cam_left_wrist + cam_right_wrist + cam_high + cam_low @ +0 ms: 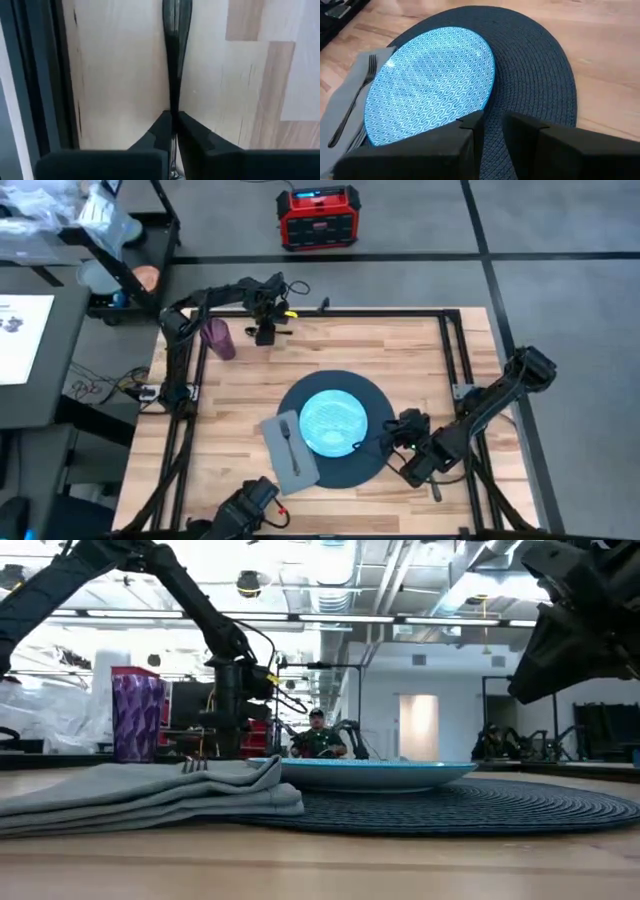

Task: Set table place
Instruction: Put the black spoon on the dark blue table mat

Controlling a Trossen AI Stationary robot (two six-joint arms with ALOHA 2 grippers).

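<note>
The grey folded cloth napkin point(290, 452) with a dark fork point(291, 442) lies nearest, overlapping the round dark navy woven mat point(372, 405) mid-surface. The right gripper point(388, 442), fingers parted, hovers at its edge. Farther back, the left gripper point(172, 131) pinches a thin dark utensil point(175, 60).

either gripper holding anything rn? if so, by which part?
Left gripper is shut on a thin dark utensil, gripped near one end of its handle. Right gripper holds nothing; it's open above the mat.
</note>
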